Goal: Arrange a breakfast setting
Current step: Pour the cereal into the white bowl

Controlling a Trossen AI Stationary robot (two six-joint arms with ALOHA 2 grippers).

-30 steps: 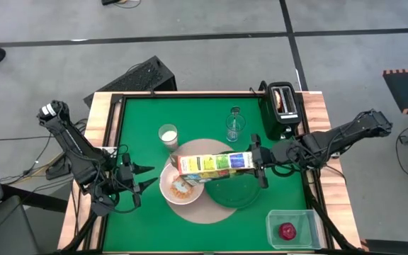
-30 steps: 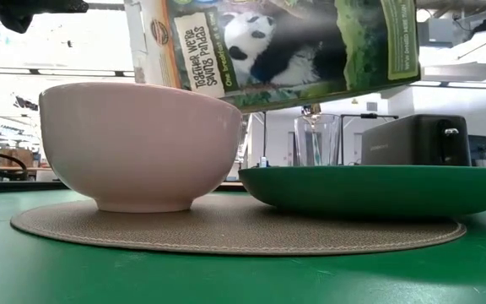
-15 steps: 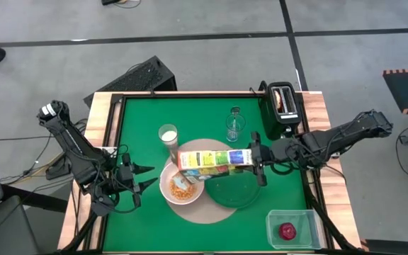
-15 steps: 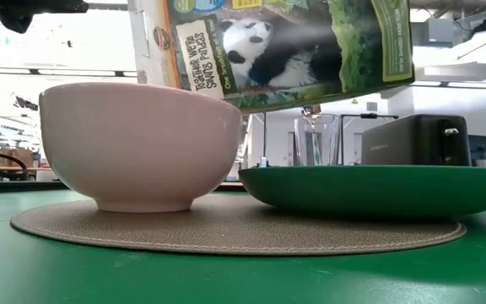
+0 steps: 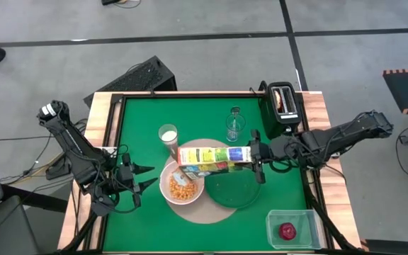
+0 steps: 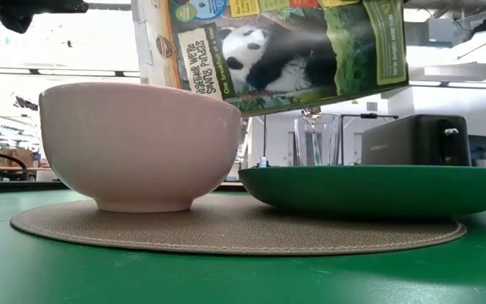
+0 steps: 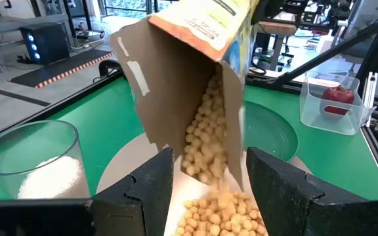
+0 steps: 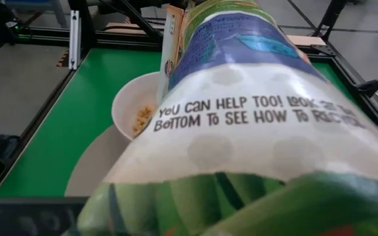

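Cereal box [image 5: 213, 159], carried on its side by the right gripper [image 5: 253, 160], hangs above the middle of the green worktop [image 5: 140, 127], its open end tipped over the white bowl [image 5: 182, 187]. The right jaws are clamped on the box's closed end. Round cereal pieces [image 7: 210, 131] tumble from the box mouth into the bowl. The bowl sits on the round tan mat [image 5: 193, 212], with the dark-green plate [image 5: 234, 190] touching it at 3 o'clock. From the bowl, a clear glass with white contents [image 5: 167, 134] stands at 11 o'clock and another clear glass [image 5: 234, 126] at 1 o'clock. A black toaster [image 5: 283, 105] with bread in its slot stands at the worktop's 2 o'clock corner. A clear tub [image 5: 292, 228] at 5 o'clock holds a red apple [image 5: 287, 230]. The left gripper [image 5: 139, 177] waits at 9 o'clock, jaws apart and empty.
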